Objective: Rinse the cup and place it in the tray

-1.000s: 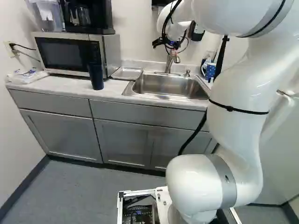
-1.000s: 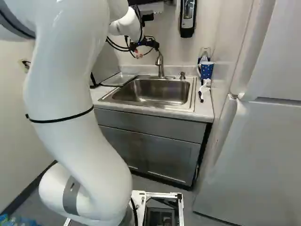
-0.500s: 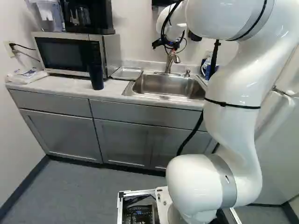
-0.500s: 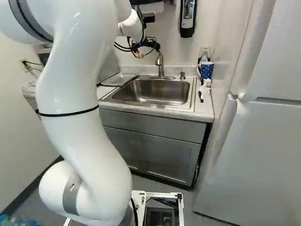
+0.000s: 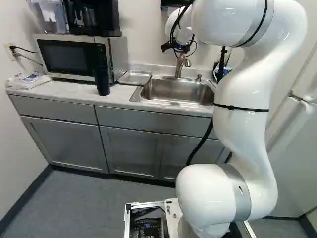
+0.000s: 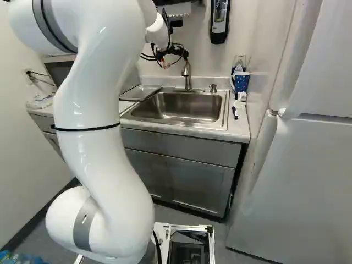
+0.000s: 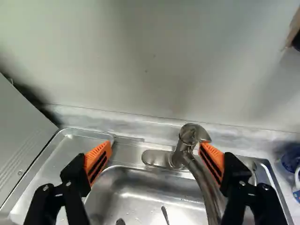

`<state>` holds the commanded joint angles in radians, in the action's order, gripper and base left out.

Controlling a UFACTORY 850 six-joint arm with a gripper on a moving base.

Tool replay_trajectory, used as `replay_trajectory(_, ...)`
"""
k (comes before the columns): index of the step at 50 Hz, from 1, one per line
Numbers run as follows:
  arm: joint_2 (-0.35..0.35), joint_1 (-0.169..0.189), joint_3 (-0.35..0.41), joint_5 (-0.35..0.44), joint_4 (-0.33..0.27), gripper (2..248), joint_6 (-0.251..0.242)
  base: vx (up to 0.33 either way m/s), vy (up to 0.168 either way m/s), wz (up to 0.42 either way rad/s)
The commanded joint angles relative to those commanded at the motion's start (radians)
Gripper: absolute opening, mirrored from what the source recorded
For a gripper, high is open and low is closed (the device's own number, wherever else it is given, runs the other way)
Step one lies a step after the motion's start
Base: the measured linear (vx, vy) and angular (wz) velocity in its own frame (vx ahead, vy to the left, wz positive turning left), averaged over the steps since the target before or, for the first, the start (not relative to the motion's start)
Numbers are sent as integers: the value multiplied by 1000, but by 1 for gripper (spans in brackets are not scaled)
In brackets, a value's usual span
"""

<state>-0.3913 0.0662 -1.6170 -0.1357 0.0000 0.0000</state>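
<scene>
Kitchenette, sink (image 6: 181,107), faucet (image 6: 187,76), microwave (image 5: 69,57), coffee maker (image 5: 94,17), grey cabinets (image 5: 131,148)

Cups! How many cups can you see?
2: a dark cup on the counter before the microwave, and a blue dotted mug beside the sink. I can't make out the thing behind the mug.

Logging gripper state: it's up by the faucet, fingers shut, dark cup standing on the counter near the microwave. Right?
Not shut: the wrist view shows the gripper open, fingers wide apart. It is up by the faucet, and the dark cup stands on the counter near the microwave.
</scene>
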Motion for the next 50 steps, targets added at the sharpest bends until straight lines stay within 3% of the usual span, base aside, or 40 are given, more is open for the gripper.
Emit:
replay_trajectory(18, -17, 0, -20, 10, 0, 247, 0, 0, 0, 0)
replay_trajectory(50, -17, 0, -20, 122, 29, 247, 0, 0, 0, 0)
